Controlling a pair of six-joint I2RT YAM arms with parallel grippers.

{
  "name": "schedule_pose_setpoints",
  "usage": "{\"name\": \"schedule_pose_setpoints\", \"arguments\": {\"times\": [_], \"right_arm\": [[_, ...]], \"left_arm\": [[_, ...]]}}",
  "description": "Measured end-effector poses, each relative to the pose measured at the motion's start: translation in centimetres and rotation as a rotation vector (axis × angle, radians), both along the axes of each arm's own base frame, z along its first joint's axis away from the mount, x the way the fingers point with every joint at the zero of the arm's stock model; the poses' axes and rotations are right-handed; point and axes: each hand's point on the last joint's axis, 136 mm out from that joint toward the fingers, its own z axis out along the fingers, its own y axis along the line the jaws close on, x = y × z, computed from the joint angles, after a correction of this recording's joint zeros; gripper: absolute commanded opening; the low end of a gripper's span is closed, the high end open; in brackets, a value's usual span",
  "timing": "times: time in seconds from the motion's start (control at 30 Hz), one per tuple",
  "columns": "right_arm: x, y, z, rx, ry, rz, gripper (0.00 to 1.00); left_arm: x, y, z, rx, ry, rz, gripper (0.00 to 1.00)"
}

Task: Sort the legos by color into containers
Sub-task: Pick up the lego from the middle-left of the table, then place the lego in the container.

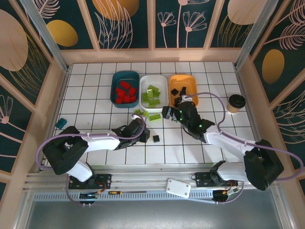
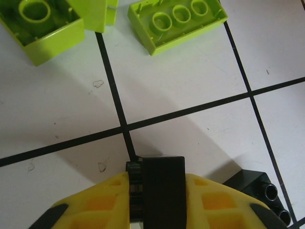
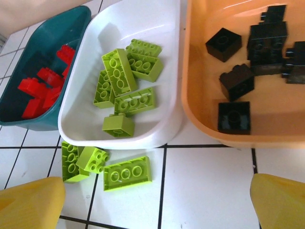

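Black lego (image 2: 157, 171) clamped tight in the left gripper (image 2: 156, 191) near the loose green legos (image 2: 176, 21), right gripper (image 3: 157, 191) wide open, holding nothing, hovering by the white tray (image 3: 143, 19), second black lego (image 2: 262, 188) on the tiles (image 2: 190, 81)

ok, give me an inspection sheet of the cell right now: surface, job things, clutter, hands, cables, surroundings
Surface: white tiled table, dark grid lines; nothing spilled seen.
Job's things: red legos in teal tray; green legos in white tray; black legos in orange tray. Three loose green legos on the table in front of the white tray; one loose black lego on the table.
Clutter: teal block far left; lidded cup right.
Hands: left hand shut on a black lego; right hand open, empty, in front of the trays.
Cables: lavender cable arcs off the right arm toward the cup; another loops by the left arm.
Surroundings: floral wall panels; metal rail at the near edge.
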Motion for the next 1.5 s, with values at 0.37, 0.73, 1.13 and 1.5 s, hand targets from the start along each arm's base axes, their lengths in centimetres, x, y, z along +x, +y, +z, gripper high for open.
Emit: {"name": "schedule_pose_setpoints", "arguments": {"times": [0.37, 0.73, 1.13, 1.5], "right_arm": [[-3.7, -4.4, -1.8, 0.029, 0.018, -0.097, 0.99], [-5.5, -4.7, -3.6, 0.022, 0.068, -0.090, 0.98], [-7.0, -1.3, -6.8, -0.036, 0.158, 0.062, 0.98], [-7.8, 5.7, -9.7, -0.120, 0.235, 0.231, 0.96]], "left_arm": [[6.6, -7.4, 11.5, -0.138, -0.191, -0.051, 0.17], [19.2, -16.9, 12.5, -0.181, -0.238, -0.091, 0.15], [21.8, -18.1, 8.5, -0.143, -0.142, -0.098, 0.59], [15.6, -12.9, 25.3, -0.360, -0.341, -0.107, 0.96]]}}
